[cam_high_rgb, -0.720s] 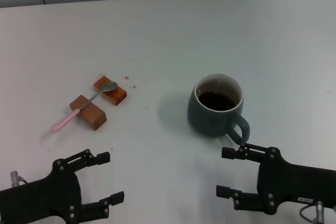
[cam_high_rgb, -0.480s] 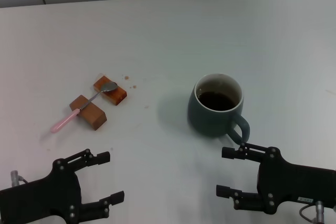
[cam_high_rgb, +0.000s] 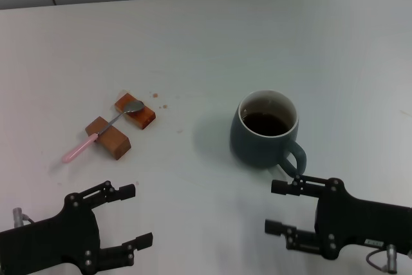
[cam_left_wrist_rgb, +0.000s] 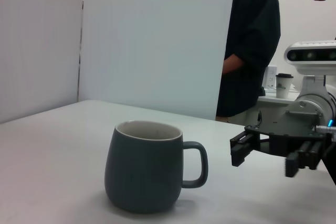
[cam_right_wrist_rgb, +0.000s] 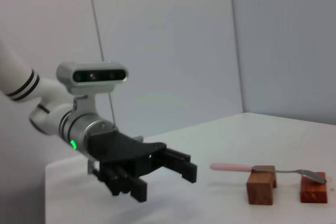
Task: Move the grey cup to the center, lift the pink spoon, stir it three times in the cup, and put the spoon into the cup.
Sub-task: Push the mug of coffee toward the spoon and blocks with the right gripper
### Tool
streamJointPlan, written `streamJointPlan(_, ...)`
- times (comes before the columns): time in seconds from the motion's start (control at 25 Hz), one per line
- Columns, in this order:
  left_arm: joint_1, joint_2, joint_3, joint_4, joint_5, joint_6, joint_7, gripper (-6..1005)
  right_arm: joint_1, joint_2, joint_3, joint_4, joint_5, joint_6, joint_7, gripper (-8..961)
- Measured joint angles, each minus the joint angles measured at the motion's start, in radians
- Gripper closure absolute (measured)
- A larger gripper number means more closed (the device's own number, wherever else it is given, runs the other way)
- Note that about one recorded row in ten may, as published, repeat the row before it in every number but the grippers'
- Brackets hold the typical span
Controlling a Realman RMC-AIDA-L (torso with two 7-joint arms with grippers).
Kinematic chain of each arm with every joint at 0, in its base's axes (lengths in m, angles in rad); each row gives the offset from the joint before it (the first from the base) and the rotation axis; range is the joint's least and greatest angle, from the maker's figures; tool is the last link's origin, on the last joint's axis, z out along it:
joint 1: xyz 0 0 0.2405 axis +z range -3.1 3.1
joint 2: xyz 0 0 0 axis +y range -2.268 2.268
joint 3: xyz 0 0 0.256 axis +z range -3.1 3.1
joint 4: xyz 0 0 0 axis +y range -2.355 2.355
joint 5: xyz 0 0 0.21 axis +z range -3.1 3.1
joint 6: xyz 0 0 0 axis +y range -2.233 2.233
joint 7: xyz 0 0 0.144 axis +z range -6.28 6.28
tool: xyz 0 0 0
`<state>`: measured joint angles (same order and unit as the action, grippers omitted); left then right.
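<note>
The grey cup (cam_high_rgb: 265, 130) stands upright right of the table's middle, holding dark liquid, its handle turned toward my right gripper. It also shows in the left wrist view (cam_left_wrist_rgb: 142, 166). The pink spoon (cam_high_rgb: 103, 130) lies across two brown wooden blocks on the left, bowl on the far block and pink handle sticking out past the near one; it also shows in the right wrist view (cam_right_wrist_rgb: 262, 169). My right gripper (cam_high_rgb: 273, 207) is open and empty just in front of the cup's handle. My left gripper (cam_high_rgb: 132, 218) is open and empty, in front of the spoon.
The two brown blocks (cam_high_rgb: 109, 138) (cam_high_rgb: 135, 110) carry the spoon. A few small brown stains (cam_high_rgb: 159, 100) mark the white table (cam_high_rgb: 193, 43) beside them. A person in dark clothes (cam_left_wrist_rgb: 249, 45) stands beyond the table in the left wrist view.
My right gripper has shifted very slightly near the cup's handle. The cup, the spoon and my left gripper have not moved.
</note>
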<state>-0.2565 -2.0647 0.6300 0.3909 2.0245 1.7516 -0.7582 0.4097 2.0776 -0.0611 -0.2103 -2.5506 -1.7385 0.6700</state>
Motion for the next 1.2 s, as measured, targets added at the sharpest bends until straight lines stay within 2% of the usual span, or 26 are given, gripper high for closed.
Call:
streamJointPlan(0.12, -0.001, 0.000, -0.004, 0.000, -0.002, 0.008, 0.000, 168, 0.001, 0.000, 0.016, 0.001, 0.001, 0.004, 0.022, 275)
streamJointPlan(0.32, 0.000, 0.001, -0.007, 0.004, -0.003, 0.012, -0.001, 168, 0.005, 0.001, 0.022, 0.002, 0.002, 0.007, 0.026, 485)
streamJointPlan(0.76, -0.003, 0.001, -0.008, 0.005, -0.003, 0.013, -0.001, 168, 0.009, 0.002, 0.025, 0.003, 0.007, 0.007, 0.000, 730)
streamJointPlan(0.84, -0.004, 0.002, -0.011, 0.006, -0.003, 0.013, -0.001, 168, 0.003, 0.002, 0.030, 0.011, 0.032, -0.003, -0.038, 798)
streamJointPlan(0.96, -0.004, 0.002, -0.012, 0.006, -0.004, 0.013, -0.001, 168, -0.017, 0.002, 0.033, 0.026, 0.108, -0.028, -0.098, 900)
streamJointPlan(1.0, -0.005, 0.002, -0.012, 0.006, -0.004, 0.013, -0.001, 168, -0.039, 0.002, 0.034, 0.038, 0.195, -0.044, -0.150, 934)
streamJointPlan(1.04, -0.006, 0.002, -0.012, 0.006, -0.004, 0.013, -0.001, 168, -0.039, 0.002, 0.034, 0.038, 0.195, -0.044, -0.150, 939)
streamJointPlan(1.08, -0.007, 0.002, -0.012, 0.006, -0.004, 0.013, -0.001, 168, -0.065, 0.003, 0.035, 0.067, 0.318, -0.039, -0.219, 944)
streamJointPlan(1.12, -0.008, 0.002, -0.012, 0.007, -0.005, 0.013, -0.001, 168, -0.065, 0.003, 0.035, 0.067, 0.318, -0.039, -0.219, 944)
streamJointPlan(1.2, -0.009, 0.001, -0.014, 0.007, -0.006, 0.012, -0.001, 168, -0.084, 0.005, 0.035, 0.100, 0.443, -0.006, -0.284, 944)
